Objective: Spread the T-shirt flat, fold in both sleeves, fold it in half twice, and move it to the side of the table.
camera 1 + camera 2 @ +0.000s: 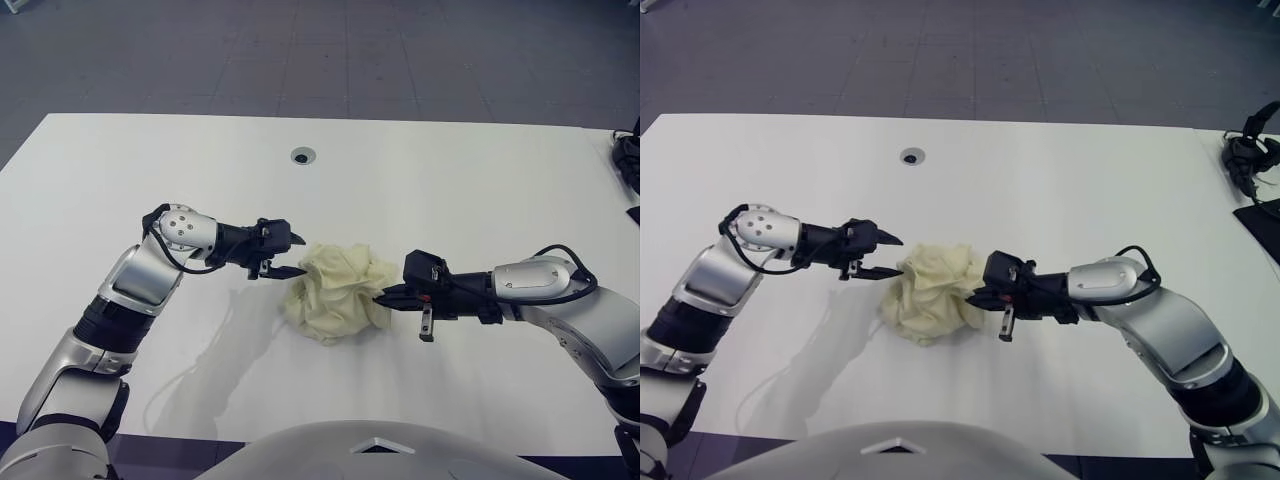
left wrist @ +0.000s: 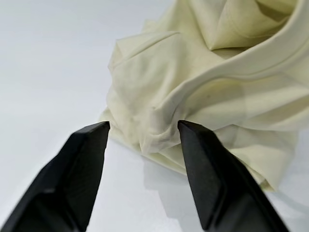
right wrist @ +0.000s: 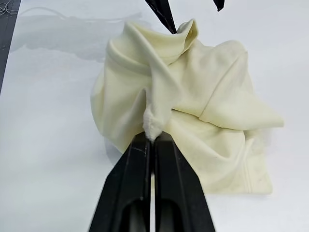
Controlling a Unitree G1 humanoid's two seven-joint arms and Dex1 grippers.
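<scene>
Soft, light T-shirt (image 1: pixel 338 292) is lying bunched; prob. best grabbing edges. R claw (image 1: pixel 385 297), its 3 o'clock, is pinching a fold tight; L claw (image 1: pixel 300 254), 9 o'clock, is gaping empty.

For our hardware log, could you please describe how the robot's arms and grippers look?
The left arm and right arm have silver shells with black joints. A black cable loops beside each wrist. The left gripper and right gripper are black, with fingers tapering to points.

Round grey grommet (image 1: pixel 303 155) at far centre, black cables (image 1: pixel 1245 160) bunched at the far right edge, dark flat mat (image 1: pixel 1262 225) just nearer, grey tiled floor (image 1: pixel 320 50) beyond.
</scene>
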